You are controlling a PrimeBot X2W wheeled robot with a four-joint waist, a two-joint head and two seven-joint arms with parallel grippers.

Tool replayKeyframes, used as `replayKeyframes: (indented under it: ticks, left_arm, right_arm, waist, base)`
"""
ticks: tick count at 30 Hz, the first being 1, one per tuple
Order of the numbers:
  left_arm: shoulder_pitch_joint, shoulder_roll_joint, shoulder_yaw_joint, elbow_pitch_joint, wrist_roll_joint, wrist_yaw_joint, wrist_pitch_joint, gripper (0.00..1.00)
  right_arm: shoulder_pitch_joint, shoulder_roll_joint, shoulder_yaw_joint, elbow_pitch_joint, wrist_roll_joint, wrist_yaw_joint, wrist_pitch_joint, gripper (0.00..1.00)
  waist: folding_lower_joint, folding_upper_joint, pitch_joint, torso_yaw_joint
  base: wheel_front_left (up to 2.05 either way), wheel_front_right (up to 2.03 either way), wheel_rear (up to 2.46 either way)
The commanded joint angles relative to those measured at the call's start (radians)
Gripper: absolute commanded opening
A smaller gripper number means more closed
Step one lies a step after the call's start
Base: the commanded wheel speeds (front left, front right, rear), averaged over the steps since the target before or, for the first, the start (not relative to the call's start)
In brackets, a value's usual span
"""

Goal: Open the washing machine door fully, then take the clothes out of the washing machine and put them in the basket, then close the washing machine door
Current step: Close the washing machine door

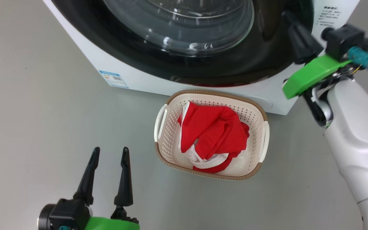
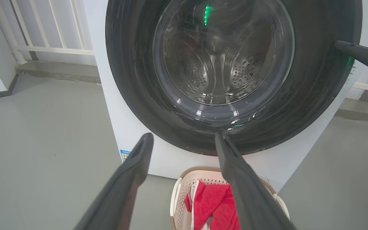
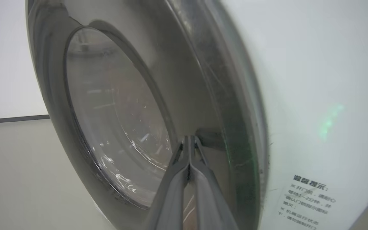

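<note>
The clothes (image 1: 214,134) are held in the basket (image 1: 171,137); the left tool (image 1: 111,150) is spread empty, the right tool (image 3: 188,138) pressed shut.

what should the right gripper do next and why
Probably press the right gripper a touch harder into the door rim. It is shut with its tips at the rim, the door looks almost flush with the machine, though latching is unclear, and the clothes lie in the basket.

Head downward; only right wrist near door (image 2: 232,64)
</note>
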Motion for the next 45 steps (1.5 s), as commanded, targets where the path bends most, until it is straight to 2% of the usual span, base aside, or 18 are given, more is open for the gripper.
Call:
replayKeyframes:
  ticks: [1, 7, 14, 19, 26, 27, 28, 29, 30, 45]
  left_arm:
    - [-0.026, 0.007, 0.037, -0.018, 0.013, -0.006, -0.012, 1.00]
    - [-0.033, 0.002, 0.043, -0.012, 0.020, -0.012, -0.012, 1.00]
    - [-0.034, 0.000, 0.048, -0.006, 0.025, -0.017, -0.012, 1.00]
    - [-0.029, -0.001, 0.051, -0.001, 0.022, -0.023, -0.012, 1.00]
    - [-0.018, -0.002, 0.057, 0.003, 0.025, -0.023, -0.012, 1.00]
    - [-0.016, -0.002, 0.059, 0.003, 0.026, -0.023, -0.012, 1.00]
    - [-0.015, -0.002, 0.060, 0.004, 0.028, -0.024, -0.012, 1.00]
    - [-0.014, -0.002, 0.061, 0.004, 0.029, -0.026, -0.012, 1.00]
    - [-0.014, -0.002, 0.062, 0.005, 0.031, -0.027, -0.012, 1.00]
    - [-0.001, 0.000, 0.068, 0.047, 0.049, -0.047, -0.012, 1.00]
  right_arm:
    - [-0.032, 0.007, -0.019, -0.014, -0.007, -0.001, -0.006, 0.00]
    - [-0.047, 0.018, -0.051, -0.002, -0.026, -0.001, -0.006, 0.00]
    - [-0.033, 0.029, -0.037, -0.018, -0.035, -0.001, -0.006, 0.00]
    - [0.018, 0.037, -0.007, -0.067, -0.025, -0.001, -0.006, 0.00]
    - [0.137, 0.044, -0.016, -0.168, -0.022, -0.001, -0.006, 0.00]
    - [0.155, 0.046, -0.020, -0.183, -0.024, -0.001, -0.006, 0.18]
    - [0.174, 0.049, -0.025, -0.200, -0.026, -0.001, -0.006, 0.43]
    - [0.193, 0.052, -0.031, -0.216, -0.028, -0.001, -0.006, 0.75]
    - [0.212, 0.056, -0.039, -0.231, -0.030, -0.001, -0.006, 1.00]
    - [0.472, 0.102, -0.085, -0.368, -0.050, -0.001, -0.006, 1.00]
  waist:
    - [0.0000, 0.0000, 0.005, 0.004]
    - [0.0000, 0.0000, 0.007, 0.006]
    - [0.0000, 0.0000, -0.001, 0.004]
    - [0.0000, 0.0000, -0.017, -0.010]
    - [0.0000, 0.0000, -0.038, -0.040]
    - [0.0000, 0.0000, -0.040, -0.045]
    - [0.0000, 0.0000, -0.043, -0.049]
    - [0.0000, 0.0000, -0.046, -0.053]
    - [0.0000, 0.0000, -0.049, -0.058]
    - [0.0000, 0.0000, -0.118, -0.155]
  base:
    - [0.00, 0.00, 0.00]
    - [0.00, 0.00, 0.00]
    - [0.00, 0.00, 0.00]
    - [0.00, 0.00, 0.00]
    - [0.00, 0.00, 0.00]
    - [0.00, 0.00, 0.00]
    - [0.00, 0.00, 0.00]
    - [0.00, 0.00, 0.00]
    - [0.00, 0.00, 0.00]
    - [0.00, 0.00, 0.00]
